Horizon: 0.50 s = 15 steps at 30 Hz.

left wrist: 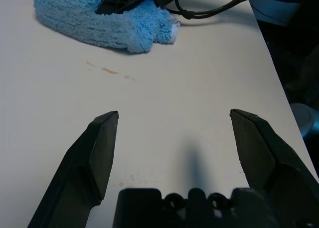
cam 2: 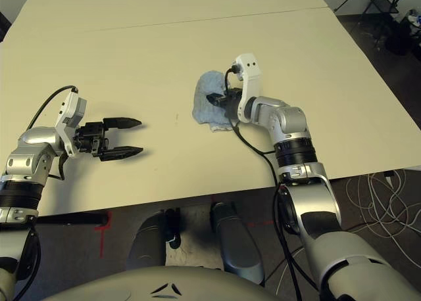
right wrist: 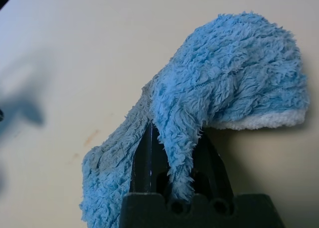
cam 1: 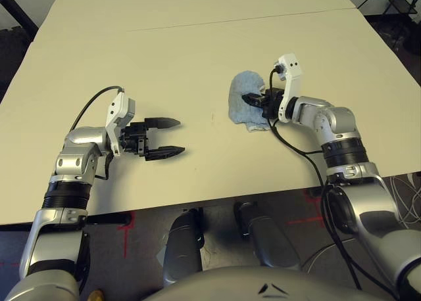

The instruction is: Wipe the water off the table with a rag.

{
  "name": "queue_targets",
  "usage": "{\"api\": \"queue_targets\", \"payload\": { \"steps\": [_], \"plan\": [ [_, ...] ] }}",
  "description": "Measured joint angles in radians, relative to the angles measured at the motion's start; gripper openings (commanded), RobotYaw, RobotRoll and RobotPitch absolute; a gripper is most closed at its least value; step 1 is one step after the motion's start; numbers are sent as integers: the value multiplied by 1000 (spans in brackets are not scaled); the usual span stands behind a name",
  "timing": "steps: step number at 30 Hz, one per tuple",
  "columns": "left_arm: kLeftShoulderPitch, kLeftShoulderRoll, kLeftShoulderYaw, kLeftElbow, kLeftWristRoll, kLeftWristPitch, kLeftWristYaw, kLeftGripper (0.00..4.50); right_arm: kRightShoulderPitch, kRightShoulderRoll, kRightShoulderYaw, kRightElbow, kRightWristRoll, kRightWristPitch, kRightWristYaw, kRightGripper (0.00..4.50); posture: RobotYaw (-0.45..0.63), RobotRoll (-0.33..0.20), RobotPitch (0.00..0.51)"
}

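No readable text, label, brand, number or sign appears on anything here.

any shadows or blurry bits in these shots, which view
Left wrist view: the left gripper throws a soft dark shadow on the table between its open fingers, which look slightly soft up close. Right wrist view: a blurred dark shadow falls on the table at the left of the view, while the rag pinched by the right gripper is sharp. Left eye view: even light, faint shadows under both arms.

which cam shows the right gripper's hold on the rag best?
Right wrist view: the right gripper is pinched on a fold of the rag, seen close. Both eye views show the fingers over the rag from afar; the left wrist view shows a fingertip on it.
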Motion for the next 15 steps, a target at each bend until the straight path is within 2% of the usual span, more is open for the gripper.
{"api": "queue_targets", "payload": {
  "steps": [6, 15],
  "plan": [
    [0, 0, 0, 0, 0, 0, 1, 4500, -8, 18, 15, 2, -3, -1, 0, 114, -196, 0, 198],
    [-7, 0, 0, 2, 0, 0, 1, 4500, -18, -48, 14, 25, -11, -18, 18, 114, -213, 0, 193]
  ]
}}
